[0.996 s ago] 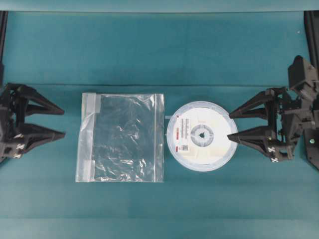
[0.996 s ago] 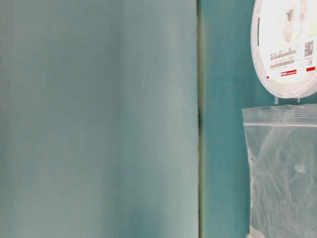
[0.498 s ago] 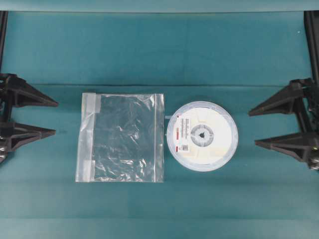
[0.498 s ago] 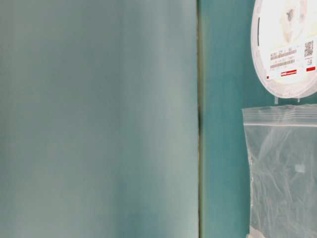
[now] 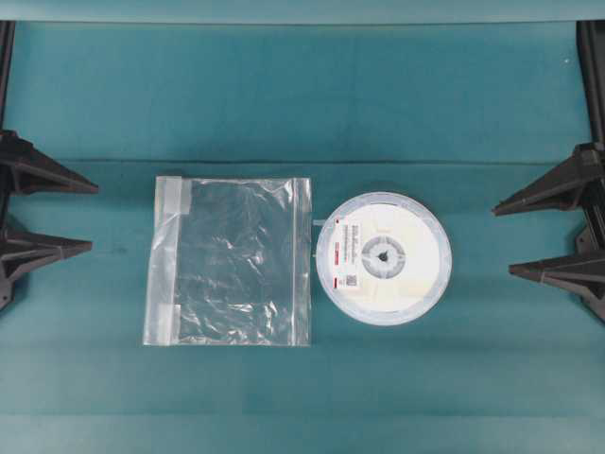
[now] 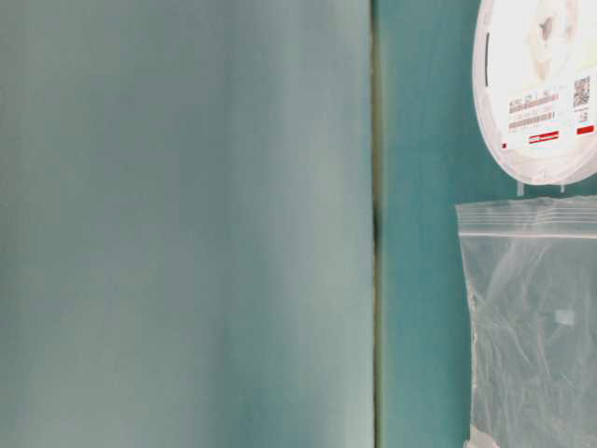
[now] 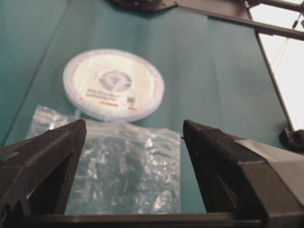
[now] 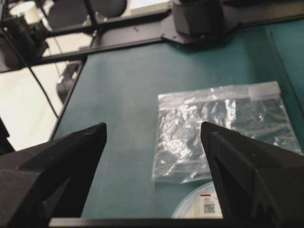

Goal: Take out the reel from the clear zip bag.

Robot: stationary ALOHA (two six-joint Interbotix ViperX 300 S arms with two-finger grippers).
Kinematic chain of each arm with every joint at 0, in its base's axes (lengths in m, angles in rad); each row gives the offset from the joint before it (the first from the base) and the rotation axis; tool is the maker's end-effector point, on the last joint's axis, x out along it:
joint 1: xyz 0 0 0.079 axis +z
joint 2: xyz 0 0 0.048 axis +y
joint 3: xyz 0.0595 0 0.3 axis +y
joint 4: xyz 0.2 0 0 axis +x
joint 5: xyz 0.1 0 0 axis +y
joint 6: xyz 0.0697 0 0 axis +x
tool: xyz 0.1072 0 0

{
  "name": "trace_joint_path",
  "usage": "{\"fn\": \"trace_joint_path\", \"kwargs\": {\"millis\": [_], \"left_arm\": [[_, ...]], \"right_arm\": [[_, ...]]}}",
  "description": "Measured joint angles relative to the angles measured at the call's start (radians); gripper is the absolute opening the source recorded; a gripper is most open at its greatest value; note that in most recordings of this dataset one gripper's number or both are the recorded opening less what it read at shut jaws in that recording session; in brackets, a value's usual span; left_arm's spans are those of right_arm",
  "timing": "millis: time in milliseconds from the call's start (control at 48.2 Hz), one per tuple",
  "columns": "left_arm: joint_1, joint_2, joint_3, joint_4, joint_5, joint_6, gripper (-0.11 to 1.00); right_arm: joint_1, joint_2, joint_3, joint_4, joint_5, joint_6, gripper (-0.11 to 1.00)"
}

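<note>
Pincers [image 5: 90, 216] [image 5: 501, 238] gape; reel [image 5: 383, 258] seemingly outside bag [image 5: 230, 261].

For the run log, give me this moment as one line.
reel: out, on table beside clear zip bag | bag: flat, empty | left gripper: open | right gripper: open

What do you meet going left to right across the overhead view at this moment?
Left gripper, jaws open, at the left edge → clear zip bag, lying flat and empty → reel, out of the bag, just to its right → right gripper, jaws open, at the right edge.
</note>
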Motion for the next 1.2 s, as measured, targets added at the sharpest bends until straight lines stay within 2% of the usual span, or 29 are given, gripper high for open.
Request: {"fn": "trace_joint_path", "kwargs": {"millis": [1203], "left_arm": [[0.000,-0.044,-0.017,0.000,0.063,-0.003,0.89]], "right_arm": [[-0.077,-0.058,0.000,0.000,0.002,-0.002,0.93]]}}
